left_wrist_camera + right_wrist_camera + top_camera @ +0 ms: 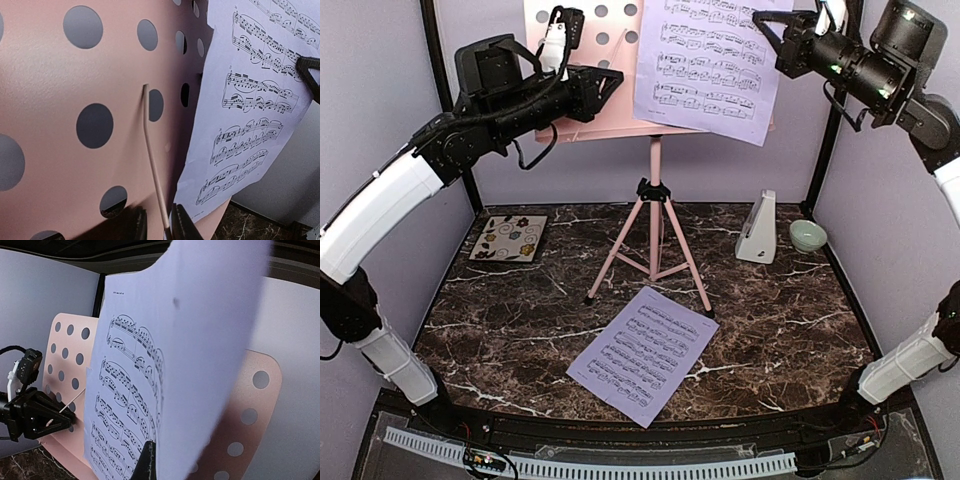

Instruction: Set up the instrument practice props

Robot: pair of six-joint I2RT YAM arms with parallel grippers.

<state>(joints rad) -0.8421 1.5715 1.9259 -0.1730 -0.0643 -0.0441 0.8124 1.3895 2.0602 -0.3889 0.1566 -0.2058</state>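
Note:
The pink perforated music stand [653, 215] stands on its tripod at the table's middle. My left gripper [613, 85] is up at the desk's face, closing on the thin pink page-holder rod [152, 160], which angles out from the desk [50, 100] into the narrow gap between my jaws [160, 227]. My right gripper [767, 28] is shut on the right edge of a lavender sheet-music page [710, 65] and holds it in front of the desk; the page [135, 390] curls over my finger [146, 462]. The second page [645, 352] lies flat in front of the stand. The white pyramid metronome [757, 228] stands at the right.
A floral square tile [509, 238] lies at the back left. A small pale green bowl [807, 236] sits just right of the metronome. Lavender walls with black posts enclose the dark marble table [790, 320]. The stand's legs spread around the table's middle.

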